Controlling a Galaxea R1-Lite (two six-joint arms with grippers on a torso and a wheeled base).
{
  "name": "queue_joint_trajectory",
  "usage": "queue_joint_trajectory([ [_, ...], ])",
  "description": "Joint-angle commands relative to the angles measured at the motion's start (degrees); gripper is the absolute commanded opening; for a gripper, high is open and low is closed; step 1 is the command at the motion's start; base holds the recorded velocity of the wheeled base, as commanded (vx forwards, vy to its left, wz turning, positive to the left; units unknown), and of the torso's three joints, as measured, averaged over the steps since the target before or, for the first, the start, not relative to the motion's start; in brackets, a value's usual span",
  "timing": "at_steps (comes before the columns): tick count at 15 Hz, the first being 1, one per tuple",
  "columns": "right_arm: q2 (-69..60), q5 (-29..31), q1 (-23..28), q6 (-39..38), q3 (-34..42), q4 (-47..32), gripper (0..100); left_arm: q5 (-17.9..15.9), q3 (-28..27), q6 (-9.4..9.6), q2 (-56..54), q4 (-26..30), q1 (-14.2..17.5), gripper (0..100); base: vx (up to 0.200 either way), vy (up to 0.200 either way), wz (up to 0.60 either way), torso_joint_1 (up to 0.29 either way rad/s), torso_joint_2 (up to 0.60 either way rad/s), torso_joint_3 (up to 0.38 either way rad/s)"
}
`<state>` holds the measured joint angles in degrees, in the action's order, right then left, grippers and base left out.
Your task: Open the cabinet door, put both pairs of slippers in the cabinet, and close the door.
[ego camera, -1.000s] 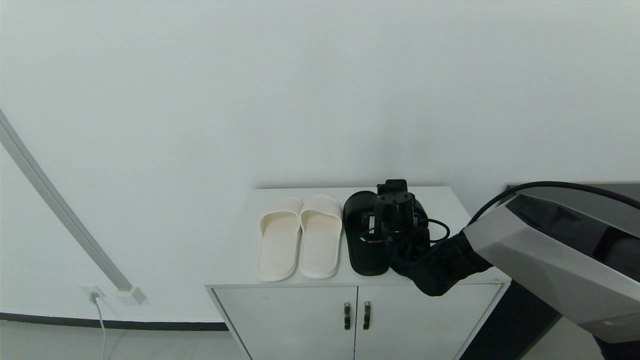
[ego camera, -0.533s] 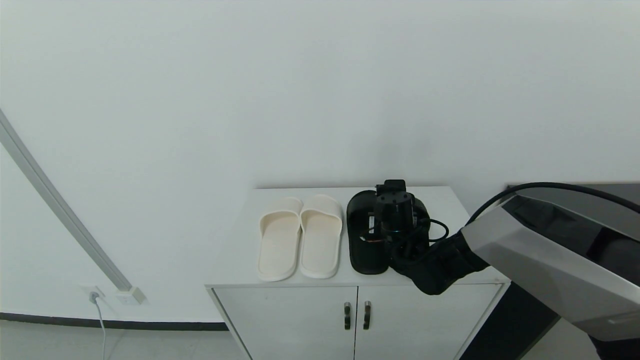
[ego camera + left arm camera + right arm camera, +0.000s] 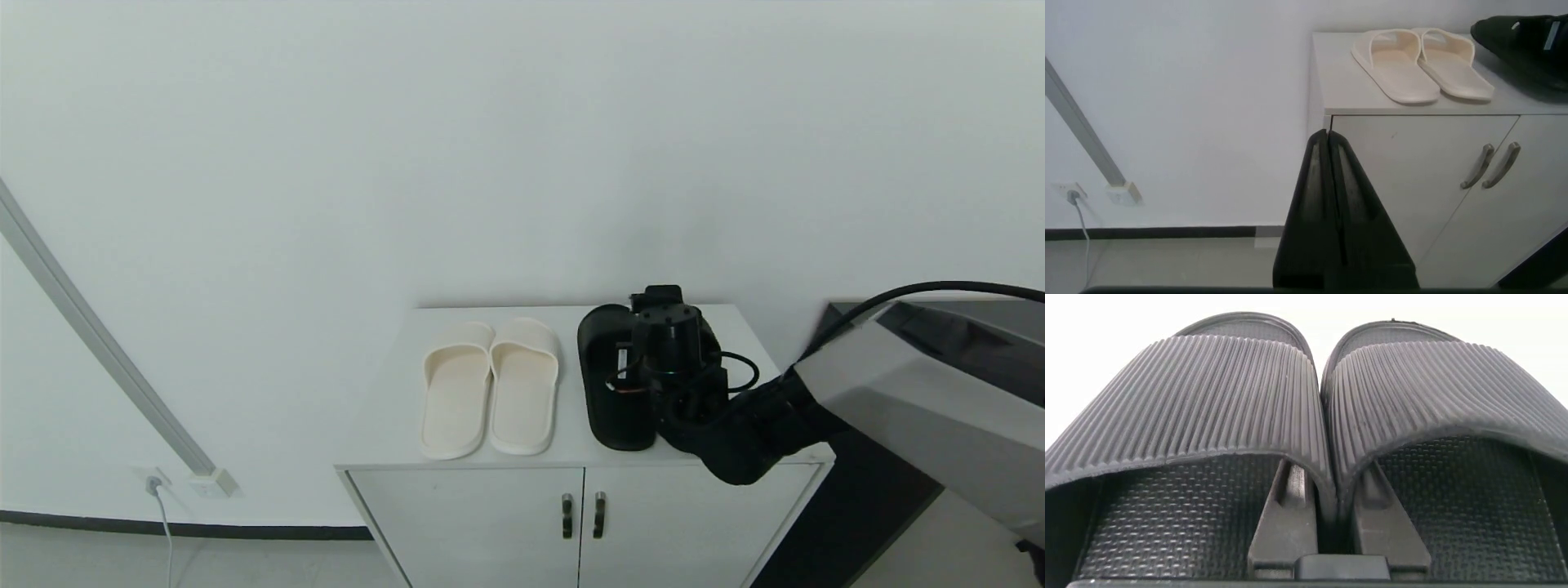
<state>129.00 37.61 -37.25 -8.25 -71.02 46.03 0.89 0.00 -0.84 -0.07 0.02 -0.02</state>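
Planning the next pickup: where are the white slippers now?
In the head view, the white slippers lie side by side on the cabinet top, left of the black slippers.

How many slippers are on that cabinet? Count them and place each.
4. Two cream slippers lie side by side left on the cabinet top; two black slippers sit together at right, the right claw pinching their inner walls.

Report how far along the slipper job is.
Done: nothing yet; both doors of the white cabinet are shut. In hand: the right end effector has one finger inside each ribbed black rubber slipper, pinching their inner straps together on the cabinet top. The left end effector is shut, clear of the slippers. Left: open a door, load the black pair and the cream slide slippers, close up.
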Motion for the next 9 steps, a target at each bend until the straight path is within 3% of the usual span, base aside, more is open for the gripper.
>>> queue_joint_trajectory([
  [1, -11.93, -4.91, -2.56, 1.57, 12.40, 2.66, 0, -0.01, 0.00, -0.04, 0.07, -0.02, 0.02, 0, 0.000, 0.000, 0.00, 0.000, 0.00, 0.000],
  [4, -22.57, -14.58, -5.64, 2.89, 26.73, 4.51, 0, -0.01, 0.00, 0.14, 0.07, -0.02, 0.02, 0, 0.000, 0.000, 0.00, 0.000, 0.00, 0.000],
  [5, -27.14, -20.38, -6.78, 2.89, 32.35, 4.59, 0, -0.19, 0.00, 0.31, 0.07, -0.02, 0.02, 0, 0.000, 0.000, 0.00, 0.000, 0.00, 0.000],
  [6, -28.98, -23.02, -7.22, 2.80, 34.28, 4.68, 0, -0.27, 0.00, 0.40, 0.07, 0.06, 0.02, 0, 0.000, 0.000, 0.00, 0.000, 0.00, 0.000],
  [7, -33.73, -29.26, -8.45, 2.63, 39.03, 4.59, 0, -0.27, 0.00, 0.40, 0.07, -0.02, 0.02, 0, 0.000, 0.000, 0.00, 0.000, 0.00, 0.000],
  [9, -36.45, -32.69, -10.47, 2.89, 42.46, 3.98, 0, -0.27, 0.00, 0.31, 0.07, -0.02, 0.02, 0, 0.000, 0.000, 0.00, 0.000, 0.00, 0.000],
])
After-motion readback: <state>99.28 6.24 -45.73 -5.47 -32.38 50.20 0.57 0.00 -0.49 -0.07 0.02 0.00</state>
